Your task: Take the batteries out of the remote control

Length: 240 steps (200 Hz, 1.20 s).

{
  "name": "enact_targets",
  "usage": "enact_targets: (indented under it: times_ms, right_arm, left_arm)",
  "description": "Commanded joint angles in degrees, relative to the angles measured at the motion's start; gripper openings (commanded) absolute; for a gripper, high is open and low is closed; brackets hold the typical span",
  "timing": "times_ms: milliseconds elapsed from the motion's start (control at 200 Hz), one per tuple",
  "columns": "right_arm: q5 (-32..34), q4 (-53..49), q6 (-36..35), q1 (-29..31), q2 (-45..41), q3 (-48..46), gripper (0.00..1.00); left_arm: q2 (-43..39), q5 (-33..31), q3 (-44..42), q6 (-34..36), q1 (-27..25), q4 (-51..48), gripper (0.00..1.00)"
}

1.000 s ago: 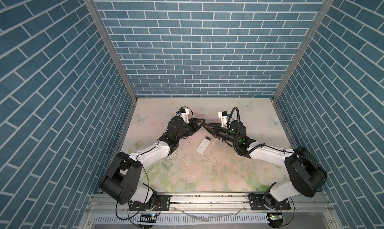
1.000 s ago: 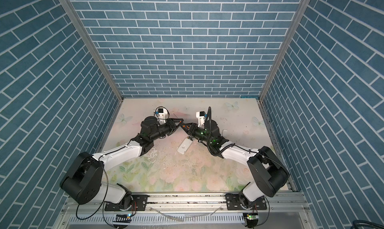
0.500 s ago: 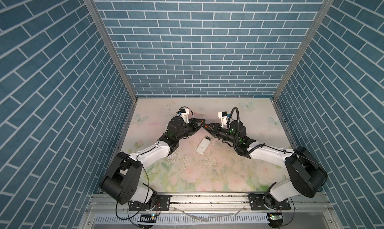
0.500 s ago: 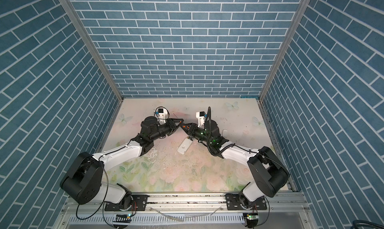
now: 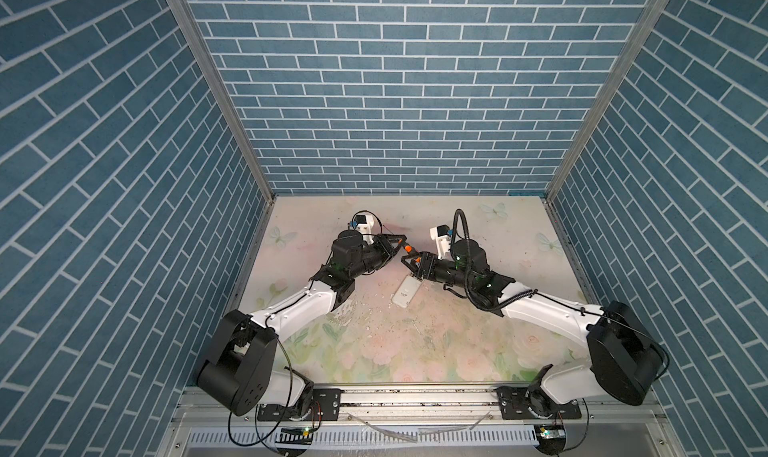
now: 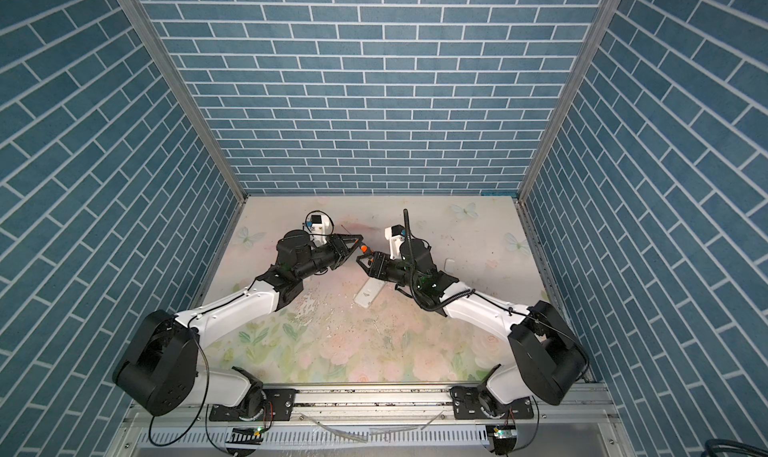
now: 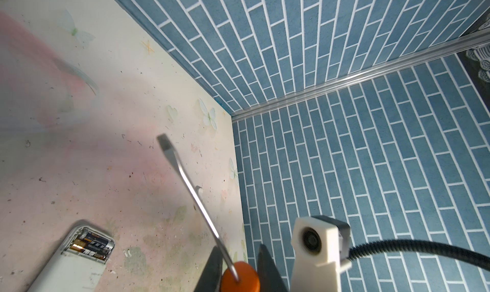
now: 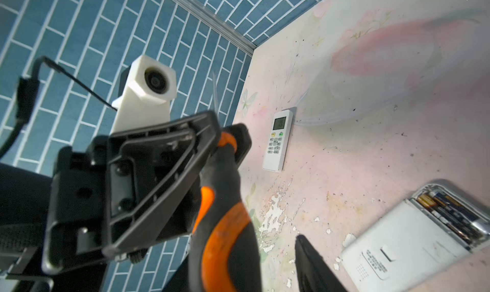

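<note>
Blue brick-print walls (image 5: pixel 374 102) box in a scuffed floral tabletop (image 5: pixel 415 351), where the flat white remote (image 5: pixel 406 291) lies face down, two slim black-and-gold batteries (image 7: pixel 90 244) seated in its uncovered bay. My left gripper (image 7: pixel 238 253) pinches the rubbery orange-and-black handle of the screwdriver (image 7: pixel 191 187). My right gripper (image 5: pixel 409 261) stands spread, one finger clear of that handle.

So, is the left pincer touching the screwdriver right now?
Touching. The right wrist view shows the left pincer clamped on the screwdriver handle near its shaft, and the left wrist view shows its orange collar pinched between both fingers.
</note>
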Motion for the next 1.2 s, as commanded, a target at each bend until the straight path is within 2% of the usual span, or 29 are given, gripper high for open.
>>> enact_targets:
  times_ms: [0,115,285,620,870,1065,1195]
  right_arm:
    - [10.7,-13.1,-13.9,3.9,-4.3,4.7,0.53]
    - [16.4,-11.6,-17.7,6.0,-5.6,3.8,0.52]
    - [19.6,-11.8,-19.2,6.4,-3.9,5.9,0.51]
    - [20.9,-9.1,-21.3,6.4,-0.1,9.6,0.48]
    - [20.6,-7.2,-22.3,6.3,2.6,13.0,0.41]
    - [21.2,-5.9,-22.9,6.2,4.0,14.2,0.31]
    - [21.1,-5.1,-22.9,6.0,4.6,14.6,0.29]
  left_arm:
    - [-2.1,-0.6,2.0,1.0,0.8,-4.0,0.00]
    - [-2.0,0.1,2.6,0.2,1.0,-4.9,0.00]
    - [-1.8,1.1,2.8,-1.6,1.0,-3.9,0.00]
    - [-3.1,2.0,2.1,-2.6,1.0,-3.6,0.00]
    - [-2.6,2.5,1.5,-3.1,1.1,-2.6,0.00]
    - [-2.3,2.9,0.6,-4.2,0.9,-1.2,0.00]
    - [-2.3,3.1,0.3,-4.5,1.0,-0.8,0.00]
